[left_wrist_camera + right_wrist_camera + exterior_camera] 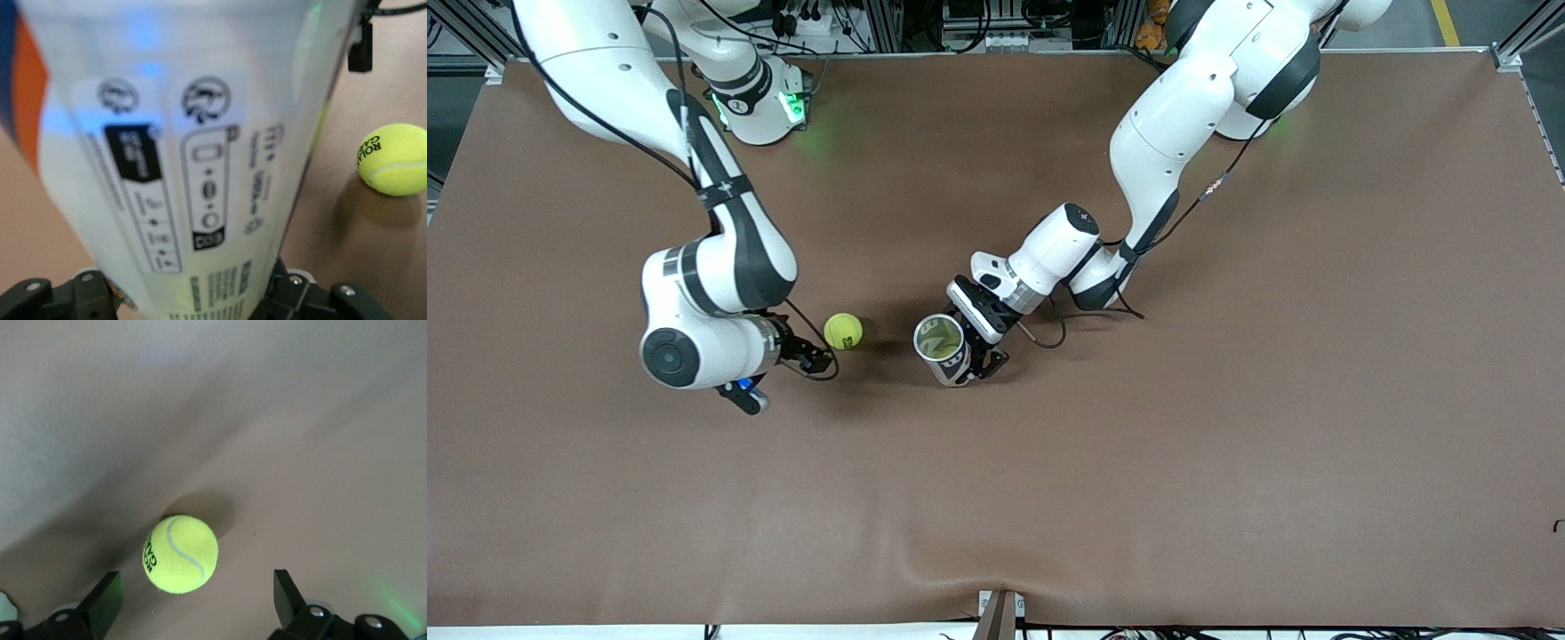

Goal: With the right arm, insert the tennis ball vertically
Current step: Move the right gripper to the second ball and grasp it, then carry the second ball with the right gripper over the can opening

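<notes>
A yellow-green tennis ball (843, 331) lies on the brown table; it also shows in the right wrist view (180, 553) and the left wrist view (395, 159). My right gripper (816, 359) is open and empty, held well above the table near the ball on the side toward the right arm's end; in its wrist view (195, 593) the ball sits just ahead of the spread fingers, apart from them. My left gripper (971, 357) is shut on a clear ball can with a white label (943, 348), open mouth up. The can fills the left wrist view (200, 167).
The brown table cover (1138, 462) is bare around the ball and can. The left arm's black cable (1049, 333) loops on the table beside its wrist. The cover has a ripple at the front edge (960, 582).
</notes>
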`<state>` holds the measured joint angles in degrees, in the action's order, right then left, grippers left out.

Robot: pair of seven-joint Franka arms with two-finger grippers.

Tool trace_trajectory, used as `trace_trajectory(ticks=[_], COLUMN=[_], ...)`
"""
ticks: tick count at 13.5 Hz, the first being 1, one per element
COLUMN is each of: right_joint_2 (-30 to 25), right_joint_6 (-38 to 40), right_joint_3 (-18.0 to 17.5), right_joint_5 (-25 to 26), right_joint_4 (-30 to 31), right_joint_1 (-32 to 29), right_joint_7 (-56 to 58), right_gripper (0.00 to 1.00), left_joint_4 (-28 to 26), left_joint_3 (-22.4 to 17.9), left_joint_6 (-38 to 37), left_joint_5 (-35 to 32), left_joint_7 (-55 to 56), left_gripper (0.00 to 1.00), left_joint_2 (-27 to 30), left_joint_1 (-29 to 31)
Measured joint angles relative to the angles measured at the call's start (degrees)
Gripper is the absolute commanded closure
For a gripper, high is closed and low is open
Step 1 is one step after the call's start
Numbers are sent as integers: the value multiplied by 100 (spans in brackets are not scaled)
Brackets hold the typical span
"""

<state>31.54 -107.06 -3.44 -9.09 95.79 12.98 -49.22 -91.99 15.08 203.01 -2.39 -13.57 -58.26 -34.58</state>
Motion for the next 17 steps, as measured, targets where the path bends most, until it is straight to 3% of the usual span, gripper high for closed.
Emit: trace_trajectory(ticks=[7, 8, 10, 11, 12, 15, 17], right_joint_2=[14, 26, 56, 64, 64, 19, -59], right_joint_6=[-969, -1035, -1303, -1400, -1431, -1339, -623], right_joint_3=[-3, -3, -7, -8, -8, 24, 65], right_joint_5=[7, 8, 12, 23, 37, 91, 121], right_joint_4=[710, 769, 908, 969, 1000, 941, 516], right_joint_1=[356, 380, 463, 533, 581, 581, 455], right_joint_7=[-12, -36, -81, -94, -107, -112, -112], right_gripper=[0, 7, 74, 91, 100, 100, 100], left_joint_4=[0, 0, 0, 0, 0, 0, 0], left_joint_3=[0, 0, 0, 0, 0, 0, 0], left_joint_6=[0, 0, 0, 0, 0, 0, 0], left_joint_5=[0, 0, 0, 0, 0, 0, 0], left_joint_7=[0, 0, 0, 0, 0, 0, 0], left_gripper=[20, 20, 20, 20, 20, 20, 20], left_joint_2=[0, 0, 0, 0, 0, 0, 0], left_joint_1=[0, 0, 0, 0, 0, 0, 0])
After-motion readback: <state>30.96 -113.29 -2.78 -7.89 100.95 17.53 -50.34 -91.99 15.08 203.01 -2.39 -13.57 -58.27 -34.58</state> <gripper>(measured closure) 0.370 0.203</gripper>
